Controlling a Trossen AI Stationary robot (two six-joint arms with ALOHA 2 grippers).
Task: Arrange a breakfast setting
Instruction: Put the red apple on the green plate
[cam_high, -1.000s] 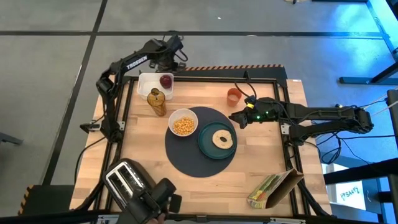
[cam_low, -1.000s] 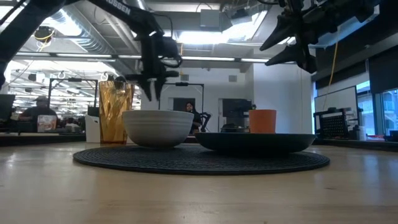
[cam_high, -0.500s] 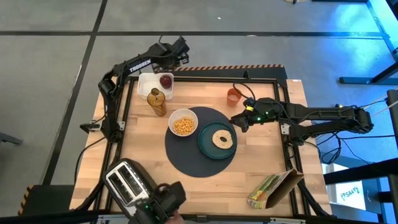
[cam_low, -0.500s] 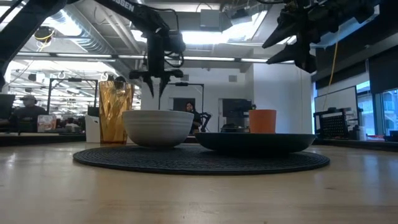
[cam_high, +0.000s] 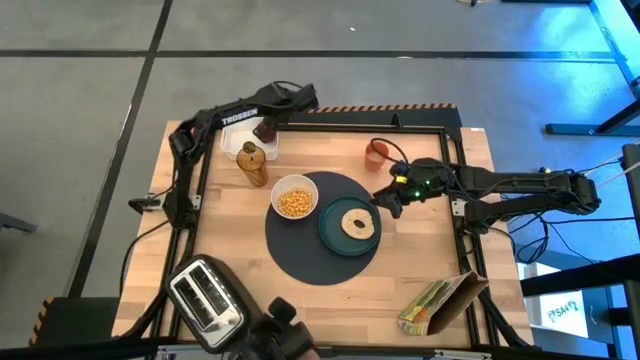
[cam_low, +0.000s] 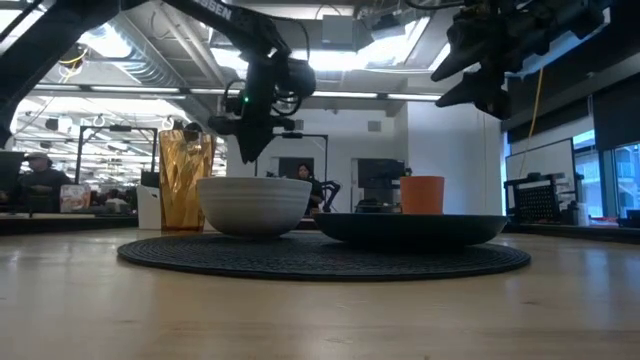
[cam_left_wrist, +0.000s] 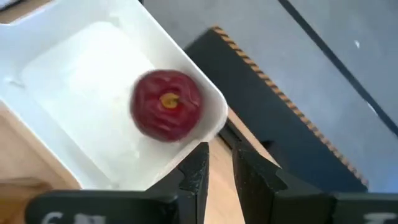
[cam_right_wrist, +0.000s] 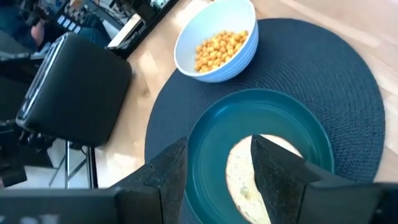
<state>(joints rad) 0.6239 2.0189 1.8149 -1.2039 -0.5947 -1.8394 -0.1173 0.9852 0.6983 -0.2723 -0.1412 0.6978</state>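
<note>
Since a second ago my left arm has swung right along the top edge of the high view, and my right gripper has crept toward the plate.

High view: the left gripper (cam_high: 268, 128) sits over the red fruit (cam_high: 264, 131) in the white tray (cam_high: 233, 137) at upper left. The mat (cam_high: 300, 252) lies mid-table, carrying the bowl (cam_high: 295, 198) of cereal (cam_high: 293, 203) and the plate (cam_high: 335, 235) with the bagel (cam_high: 358, 223). The right gripper (cam_high: 384, 199) hovers just right of the plate; the cup (cam_high: 375, 154) stands above it.

Low view: the left gripper (cam_low: 247, 150) hangs above the bowl (cam_low: 254, 204), behind it.

Left wrist view: my fingers (cam_left_wrist: 196, 174) are nearly together, gripping nothing; the fruit (cam_left_wrist: 166, 105) lies in the tray (cam_left_wrist: 74, 81) corner beyond them.

Right wrist view: my fingers (cam_right_wrist: 168, 174) stand apart and empty over the plate (cam_right_wrist: 211, 134) and bagel (cam_right_wrist: 249, 168).
</note>
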